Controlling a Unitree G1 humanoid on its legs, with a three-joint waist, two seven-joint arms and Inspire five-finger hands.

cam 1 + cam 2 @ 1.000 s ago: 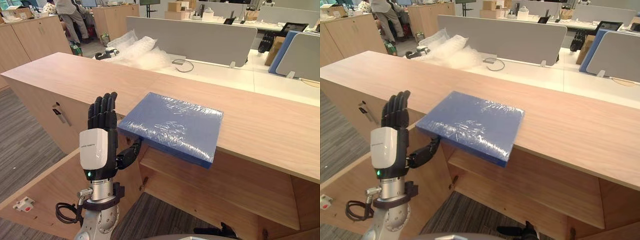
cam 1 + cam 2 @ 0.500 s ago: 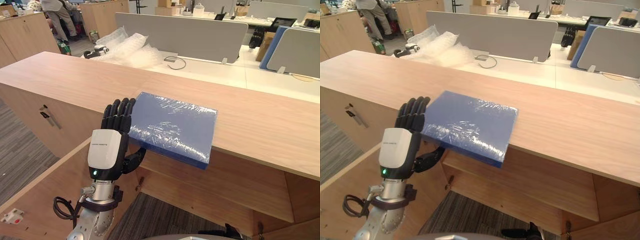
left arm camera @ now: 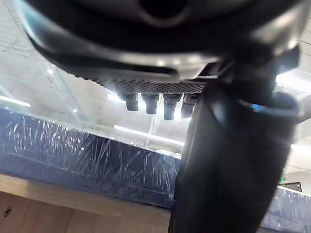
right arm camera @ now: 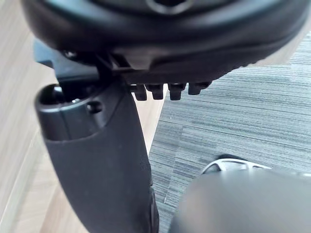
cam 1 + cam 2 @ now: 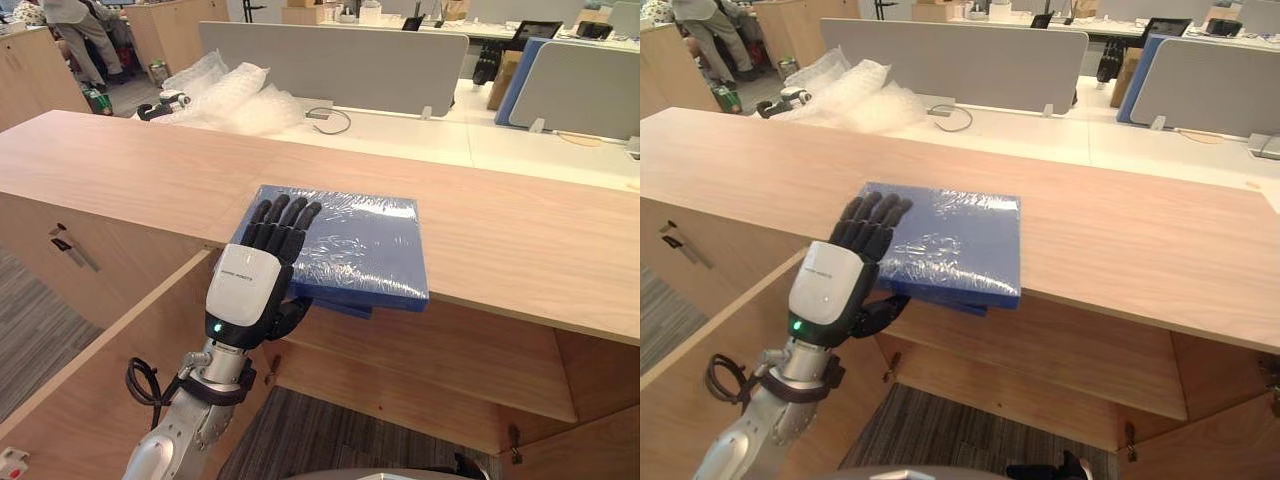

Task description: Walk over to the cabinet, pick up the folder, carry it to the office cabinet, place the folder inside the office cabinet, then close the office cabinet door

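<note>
So my left hand (image 5: 250, 290) is up at the near-left corner of the folder (image 5: 365, 250), fingers (image 5: 285, 215) stretched out flat over the plastic-wrapped top and the thumb tucked below the overhanging edge. Not clamped yet as far as I can tell: in the left wrist view there's a sliver of ceiling between fingertips and wrap, so I'd call it open and ready to pinch. My right hand (image 4: 97, 145) hangs low over the carpet, fingers relaxed, holding nothing. The open cabinet door (image 5: 90, 380) is just beside my left arm, with a shelf (image 5: 430, 365) under the counter (image 5: 520, 250). The folder lies flat on the counter, its near edge poking past the front lip, which is honestly the only reason a one-handed grab looks doable. My plan: squeeze thumb up against fingers well in from the corner, since that wrap looks slippery, and lift level so it doesn't pivot out. Hard to make out: whether my thumb is touching the underside, and how deep the shelf goes. Further back there's bubble wrap (image 5: 235, 95), grey dividers (image 5: 330, 65), and a person (image 5: 75, 20) cut off at the top.
</note>
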